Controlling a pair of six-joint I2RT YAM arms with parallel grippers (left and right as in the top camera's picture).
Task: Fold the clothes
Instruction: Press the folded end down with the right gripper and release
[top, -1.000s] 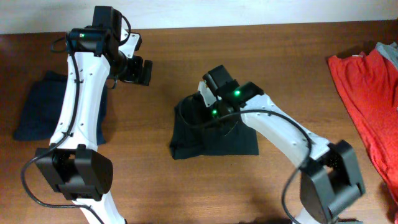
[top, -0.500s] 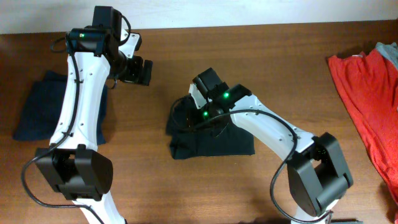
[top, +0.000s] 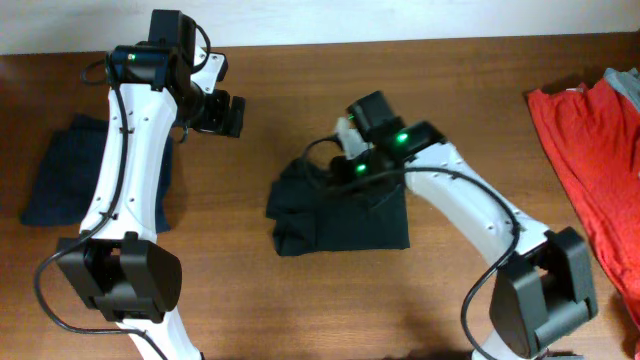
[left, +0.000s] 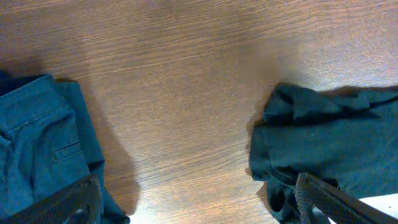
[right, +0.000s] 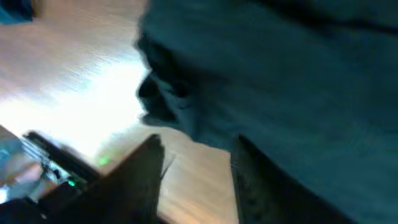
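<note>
"Overhead view first: where is the right end effector (top: 343, 158)?"

"It sits over the far edge of the black T-shirt (top: 350, 215), near the bunched far-left corner of the cloth. The arm's body hides the fingers from above."

"Does the right wrist camera show them?"

"Yes, though blurred. The right end effector (right: 196, 180) has two dark fingers (right: 140, 183) standing partly apart, with pale wood of the worktop (top: 480, 80) showing between them. The shirt (right: 280, 74) fills the upper right, its edge just at the fingertips. I cannot tell whether any fabric is pinched."

"And the left end effector (top: 222, 112)?"

"It hovers above bare wood at the far left of the worktop, touching nothing. In the left wrist picture the left end effector (left: 198, 186) is spread wide, one finger at each lower corner, with only wood between."

"How does the shirt lie?"

"Flat in the middle of the worktop, folded to a rough rectangle whose long axis runs left to right. The left wrist view shows its crumpled left edge (left: 323, 137)."

"Other clothes?"

"A navy garment (top: 55, 185) lies at the left, partly under the left arm, with stitched seams visible (left: 37, 143). A red garment (top: 590, 150) is spread at the right edge, well apart."
</note>
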